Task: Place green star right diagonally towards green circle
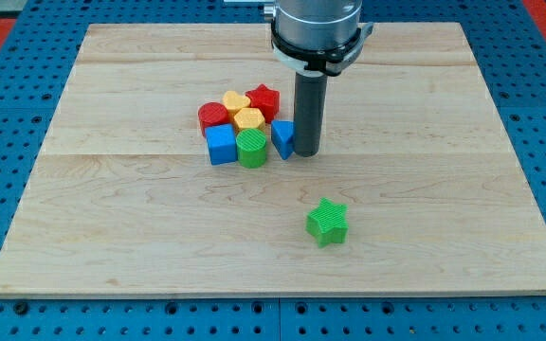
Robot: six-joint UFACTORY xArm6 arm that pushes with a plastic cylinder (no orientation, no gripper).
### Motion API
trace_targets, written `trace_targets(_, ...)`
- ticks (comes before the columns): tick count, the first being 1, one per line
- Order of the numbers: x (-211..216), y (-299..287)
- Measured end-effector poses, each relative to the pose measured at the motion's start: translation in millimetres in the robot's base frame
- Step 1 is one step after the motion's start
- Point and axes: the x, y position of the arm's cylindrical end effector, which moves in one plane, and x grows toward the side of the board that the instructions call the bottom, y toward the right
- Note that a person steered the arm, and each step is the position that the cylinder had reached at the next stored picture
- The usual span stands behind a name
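The green star (327,222) lies alone on the wooden board (112,227), below and right of the middle. The green circle (251,148) sits at the lower edge of a cluster of blocks left of centre, up and to the left of the star. My tip (306,152) stands at the right side of the cluster, touching or nearly touching a blue triangle-like block (282,138). The tip is above the star, well apart from it, and to the right of the green circle.
The cluster also holds a blue cube (221,145), a red circle (213,116), a yellow block (236,100), a yellow hexagon-like block (248,119) and a red star (263,98). A blue pegboard (8,114) surrounds the board.
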Motion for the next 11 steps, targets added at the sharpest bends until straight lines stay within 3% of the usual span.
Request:
trace_targets(2, 0, 136)
trace_targets(3, 78, 170)
trace_targets(4, 167, 147)
trace_targets(5, 162, 57)
trace_targets(6, 102, 28)
trace_targets(8, 177, 6)
trace_targets(9, 129, -76)
trace_targets(11, 67, -32)
